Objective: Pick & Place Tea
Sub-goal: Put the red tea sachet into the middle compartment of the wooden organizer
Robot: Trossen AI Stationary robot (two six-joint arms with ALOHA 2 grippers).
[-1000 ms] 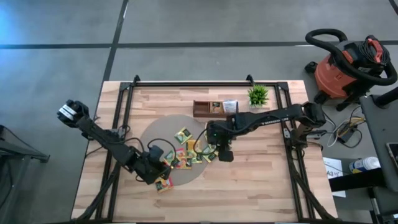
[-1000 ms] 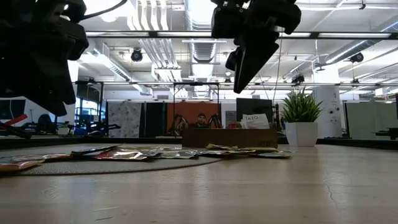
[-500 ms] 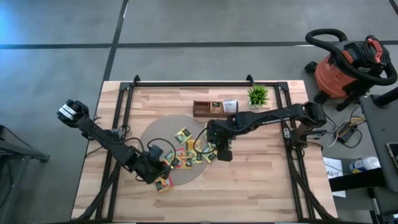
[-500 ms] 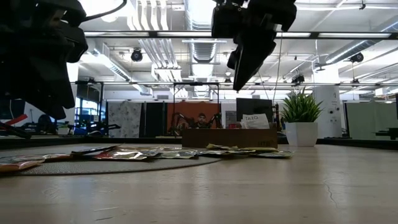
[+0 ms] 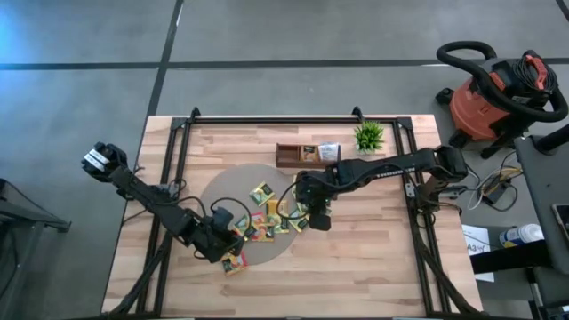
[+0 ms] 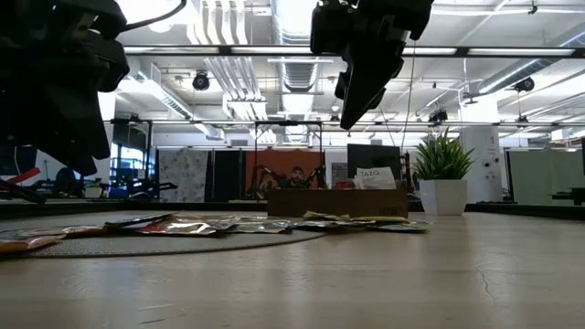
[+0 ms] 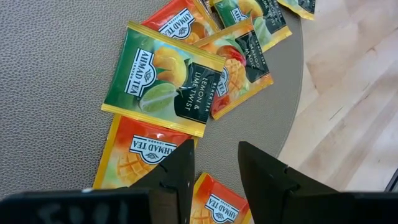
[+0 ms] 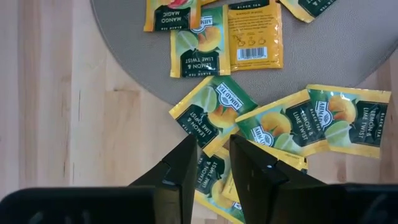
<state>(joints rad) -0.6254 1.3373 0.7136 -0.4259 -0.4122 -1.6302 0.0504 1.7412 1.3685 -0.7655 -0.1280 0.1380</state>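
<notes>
Over the preceding second the right gripper (image 5: pixel 318 216) has been drawn slightly back toward the tea pile, and in the low view it is seen a little higher; the left gripper (image 5: pixel 222 238) has stayed in place. The right gripper is held above the table (image 5: pixel 373 258), over the right edge of the round grey mat (image 5: pixel 222 191), its fingers (image 8: pixel 180 165) set narrowly apart with nothing between them. The left gripper is held over the mat's lower left part, its fingers (image 7: pixel 180 171) likewise slightly parted and empty. The tea sachets (image 5: pixel 271 218) are scattered flat across the mat, some spilling onto the bare wood beside the right gripper; green lemon-and-lime and orange mango packets are distinguished in the wrist views. The wooden tray (image 5: pixel 302 156) is shown at the far side of the table, beside the potted plant (image 5: pixel 368 136), with sachets standing in it.
</notes>
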